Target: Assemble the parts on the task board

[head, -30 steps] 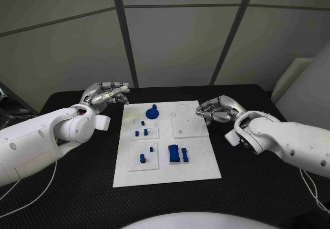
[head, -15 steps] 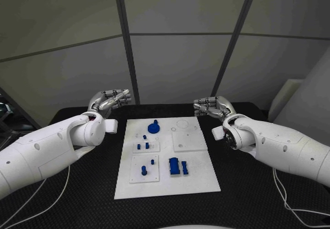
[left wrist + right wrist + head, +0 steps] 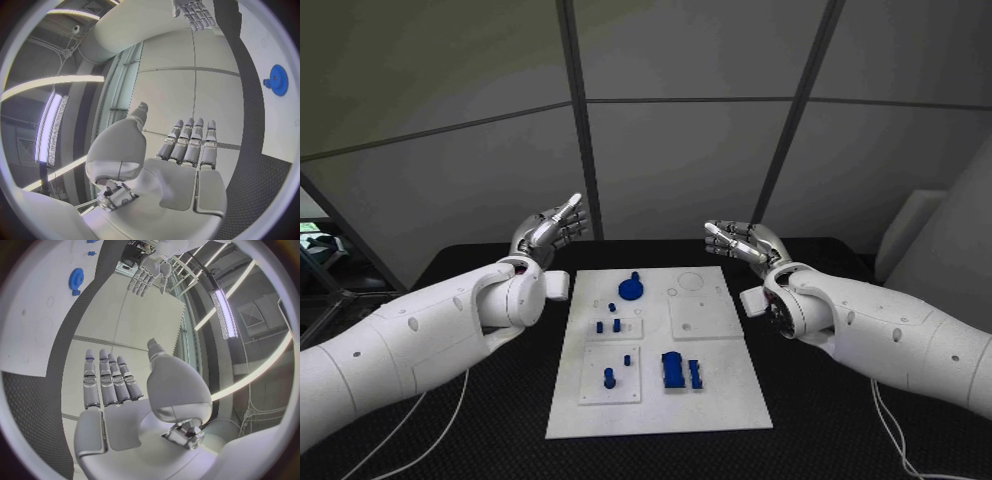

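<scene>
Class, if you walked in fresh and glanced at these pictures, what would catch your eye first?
Two silver hands, the left hand and right hand, are raised open and empty beyond the far end of the white task board. Next come the blue parts on it, above all the round disc near its far edge.

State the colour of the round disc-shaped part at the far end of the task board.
Blue. The round part shows best in the head view, against the white task board.

The black table [image 3: 473,440] carries the white task board [image 3: 718,400] at its middle.
</scene>
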Robot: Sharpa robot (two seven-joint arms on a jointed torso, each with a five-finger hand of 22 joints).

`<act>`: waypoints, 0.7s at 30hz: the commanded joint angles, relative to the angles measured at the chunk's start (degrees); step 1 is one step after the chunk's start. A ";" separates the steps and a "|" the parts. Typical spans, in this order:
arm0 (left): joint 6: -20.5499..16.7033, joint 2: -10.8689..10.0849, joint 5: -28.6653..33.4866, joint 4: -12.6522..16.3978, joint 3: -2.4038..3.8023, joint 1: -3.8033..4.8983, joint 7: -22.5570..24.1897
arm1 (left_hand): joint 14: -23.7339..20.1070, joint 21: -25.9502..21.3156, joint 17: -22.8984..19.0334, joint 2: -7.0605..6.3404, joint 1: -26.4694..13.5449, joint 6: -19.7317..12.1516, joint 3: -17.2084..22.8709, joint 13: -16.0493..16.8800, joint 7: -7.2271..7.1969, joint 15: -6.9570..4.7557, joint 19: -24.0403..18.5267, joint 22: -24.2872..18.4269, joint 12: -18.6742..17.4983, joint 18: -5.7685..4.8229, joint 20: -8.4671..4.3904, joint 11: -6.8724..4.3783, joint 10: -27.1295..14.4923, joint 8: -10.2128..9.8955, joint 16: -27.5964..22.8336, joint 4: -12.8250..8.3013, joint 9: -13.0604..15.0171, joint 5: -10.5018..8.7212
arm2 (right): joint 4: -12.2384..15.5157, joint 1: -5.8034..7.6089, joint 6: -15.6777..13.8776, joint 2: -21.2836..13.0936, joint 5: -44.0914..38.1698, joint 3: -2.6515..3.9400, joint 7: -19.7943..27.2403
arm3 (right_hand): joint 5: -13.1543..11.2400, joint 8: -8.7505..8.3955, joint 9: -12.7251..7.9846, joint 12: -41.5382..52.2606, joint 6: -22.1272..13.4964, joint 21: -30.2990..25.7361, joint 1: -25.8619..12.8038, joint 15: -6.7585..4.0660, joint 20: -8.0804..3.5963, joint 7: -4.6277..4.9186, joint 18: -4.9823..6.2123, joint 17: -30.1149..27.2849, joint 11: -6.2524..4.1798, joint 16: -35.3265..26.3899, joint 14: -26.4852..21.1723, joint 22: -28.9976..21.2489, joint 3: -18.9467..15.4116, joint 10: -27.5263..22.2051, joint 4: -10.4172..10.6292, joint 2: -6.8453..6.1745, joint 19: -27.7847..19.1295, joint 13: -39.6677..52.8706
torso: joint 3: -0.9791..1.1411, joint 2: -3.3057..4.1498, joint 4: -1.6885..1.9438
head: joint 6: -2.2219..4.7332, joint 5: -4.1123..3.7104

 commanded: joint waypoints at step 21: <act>-23.41 -5.53 -0.84 20.71 -5.83 -0.71 5.97 | -22.95 -0.79 -0.75 0.56 -37.32 -23.25 -7.37 -0.73 -7.06 -7.06 -18.06 -11.74 -4.41 -8.76 -11.11 -8.07 -24.04 -0.81 -4.37 -1.04 -0.72 -2.59 | 21.77 1.40 -21.73 -7.11 18.87 -5.05 9.50 | -6.26 -0.84 -5.14 -1.10 -25.62 -5.74 -41.73 -1.56 -8.26 -6.76 -7.94 -6.90 -5.63 -0.88 -31.00 -2.08 0.01 -28.92 -6.43 -0.29 -27.92 -0.75 | 0.87 0.04 0.56 | 2.40 0.79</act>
